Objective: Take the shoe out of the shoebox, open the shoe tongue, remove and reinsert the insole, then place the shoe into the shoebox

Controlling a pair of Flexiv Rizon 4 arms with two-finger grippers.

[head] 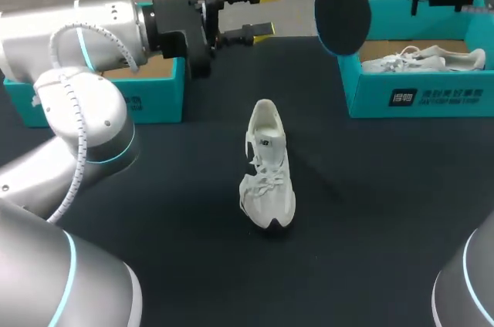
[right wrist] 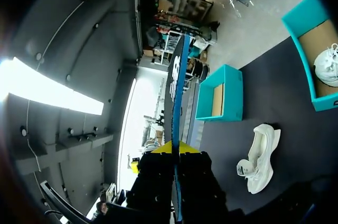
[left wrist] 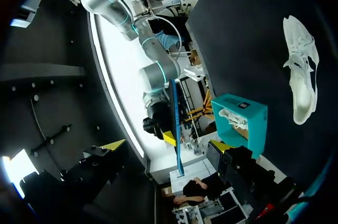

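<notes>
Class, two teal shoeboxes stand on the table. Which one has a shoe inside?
The shoebox on the robot's right: a white shoe lies in it. The left shoebox shows only bare brown cardboard inside.

A: Where does the head view sit?
B: Up high, facing down and forward across the dark surface (head: 177, 211), the white shoe (head: 266, 165) near mid-frame.
A: And the wrist views?
B: One rides behind the left tool (head: 265, 11), one behind the right tool (right wrist: 174, 148), both raised well off the surface and tipped sideways. All three take in the shoe and the right-hand teal box (head: 370, 96).
</notes>
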